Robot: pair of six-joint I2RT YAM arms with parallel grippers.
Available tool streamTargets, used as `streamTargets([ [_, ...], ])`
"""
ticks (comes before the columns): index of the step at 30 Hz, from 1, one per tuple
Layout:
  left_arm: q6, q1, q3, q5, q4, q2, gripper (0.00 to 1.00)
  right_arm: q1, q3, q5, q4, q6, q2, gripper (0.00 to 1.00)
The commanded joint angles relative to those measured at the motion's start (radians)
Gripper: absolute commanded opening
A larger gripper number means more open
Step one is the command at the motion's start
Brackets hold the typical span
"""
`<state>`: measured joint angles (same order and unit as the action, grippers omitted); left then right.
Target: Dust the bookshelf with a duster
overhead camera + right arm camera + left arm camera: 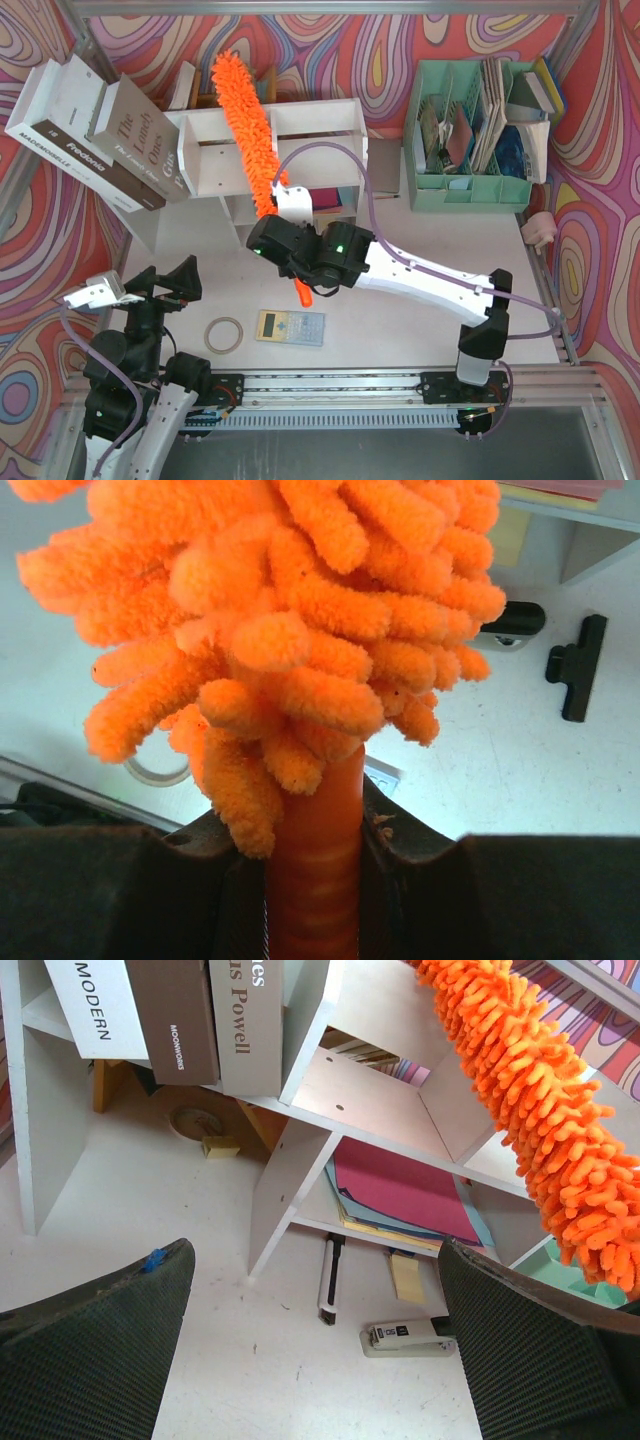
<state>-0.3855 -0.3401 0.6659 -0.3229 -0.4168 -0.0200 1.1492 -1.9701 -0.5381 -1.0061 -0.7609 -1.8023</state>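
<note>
Over the bookshelf (312,118) edge, duster (243,115) slants, gripped by right claw (313,872).

The light is bright and even, and it seems to come from above me. The white table (400,335) shines almost too white in my right wrist view. Shadows are soft and sit under the bookshelf (320,118). Up close, the duster (290,630) looks a little fuzzy. My dark left fingers (90,1350) look blurry at the bottom of my left wrist view, and straight lines lean there.
</note>
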Motion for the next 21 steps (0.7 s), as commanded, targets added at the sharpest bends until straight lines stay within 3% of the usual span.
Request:
streamTargets([
  [1,-0.006,0.004,-0.008,-0.003,0.006,-0.011,0.98,-0.003,-0.065,-0.006,0.045,0.004,-0.022,0.00],
  [10,-0.006,0.004,-0.007,-0.008,0.005,-0.009,0.98,0.024,-0.273,0.085,0.037,0.088,-0.173,0.00],
  [21,-0.004,0.005,-0.008,-0.002,0.006,-0.015,0.98,0.014,-0.199,-0.086,0.007,0.160,0.017,0.00],
])
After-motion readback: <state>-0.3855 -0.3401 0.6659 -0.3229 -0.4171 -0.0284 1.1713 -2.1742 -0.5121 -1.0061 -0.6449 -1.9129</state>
